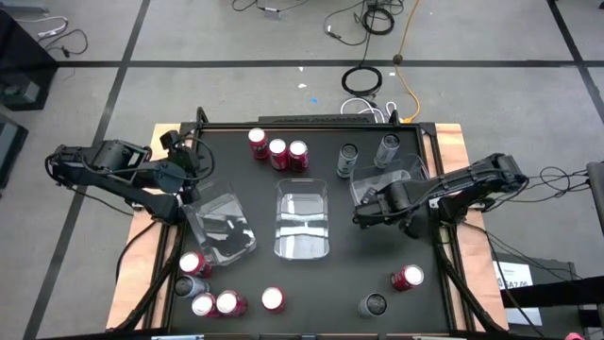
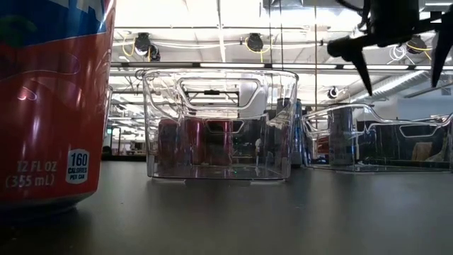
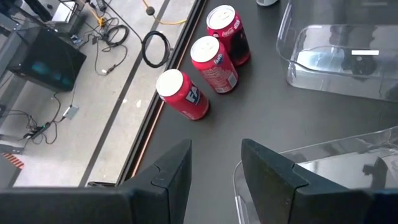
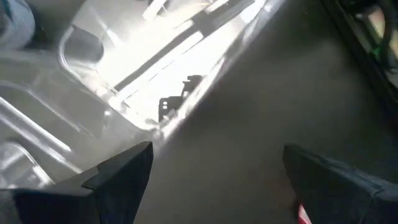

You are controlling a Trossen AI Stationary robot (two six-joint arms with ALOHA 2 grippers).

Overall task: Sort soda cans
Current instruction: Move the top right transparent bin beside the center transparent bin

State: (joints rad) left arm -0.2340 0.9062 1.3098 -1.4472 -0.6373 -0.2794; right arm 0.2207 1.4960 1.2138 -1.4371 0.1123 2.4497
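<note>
The black table [image 1: 311, 283] carried three clear bins — the left bin [image 1: 222, 227], the centre bin [image 1: 303, 219] and the right bin [image 1: 387, 179] — all without cans inside. The left end effector [image 1: 193, 184], fingers [image 3: 171, 177] parted with nothing between them, hung over the left bin's far corner; the right end effector [image 1: 360, 210], jaws spread wide and empty, hung at the right bin's near edge. The soda cans stood loose on the table — three red cans [image 1: 277, 151] at the far edge, two grey cans [image 1: 368, 154] behind the right bin, a mixed cluster [image 1: 209, 291] at the near left, and a red can [image 1: 408, 277] with a grey can [image 1: 373, 304] at the near right.
</note>
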